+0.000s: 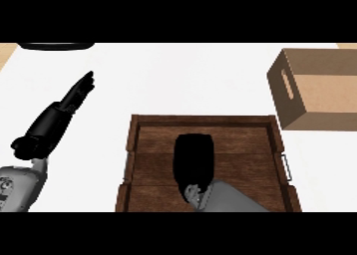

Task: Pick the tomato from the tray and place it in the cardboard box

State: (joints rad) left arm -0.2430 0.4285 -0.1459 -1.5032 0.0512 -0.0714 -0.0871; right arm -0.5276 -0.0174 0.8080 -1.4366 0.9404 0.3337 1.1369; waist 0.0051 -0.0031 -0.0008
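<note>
Pick step: the right robot hand (193,162) lies over the middle of the tray (205,121), its finger state and the tomato beneath unseen; next, lift and carry far-right to the box (325,87); left robot hand (64,112) rests spread.

white counter (181,79), dark object at far edge (56,46)

Dark planked wooden tray (148,149), matt cardboard box (336,94).
</note>
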